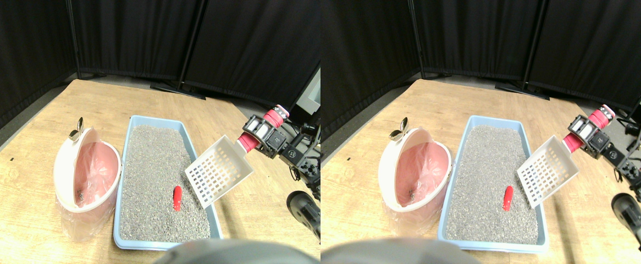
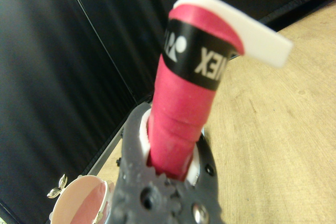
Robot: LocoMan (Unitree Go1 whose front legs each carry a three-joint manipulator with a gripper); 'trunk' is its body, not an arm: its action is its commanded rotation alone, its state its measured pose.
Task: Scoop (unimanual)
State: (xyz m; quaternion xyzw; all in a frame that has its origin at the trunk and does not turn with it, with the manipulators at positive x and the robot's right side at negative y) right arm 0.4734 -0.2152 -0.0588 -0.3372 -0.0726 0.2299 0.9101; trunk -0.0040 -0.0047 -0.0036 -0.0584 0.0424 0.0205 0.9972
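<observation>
A light blue litter tray (image 1: 125, 165) full of grey litter (image 1: 155, 165) sits on the wooden table. A small red piece (image 1: 177, 198) lies on the litter toward the near right. Above the tray's right rim, a white slotted scoop (image 1: 219, 170) hangs tilted, its blade down toward the litter and just right of the red piece. My right gripper (image 1: 259, 133) is shut on the scoop's red wrapped handle (image 2: 181, 108), which runs up through the dark jaw frame (image 2: 157, 192) in the wrist view.
A white bin with a pink bag liner (image 1: 87, 170) stands tilted against the tray's left side and also shows in the wrist view as the bin (image 2: 79, 203). Black curtains (image 1: 133, 33) close off the back. My dark arm (image 1: 304, 212) is at the lower right.
</observation>
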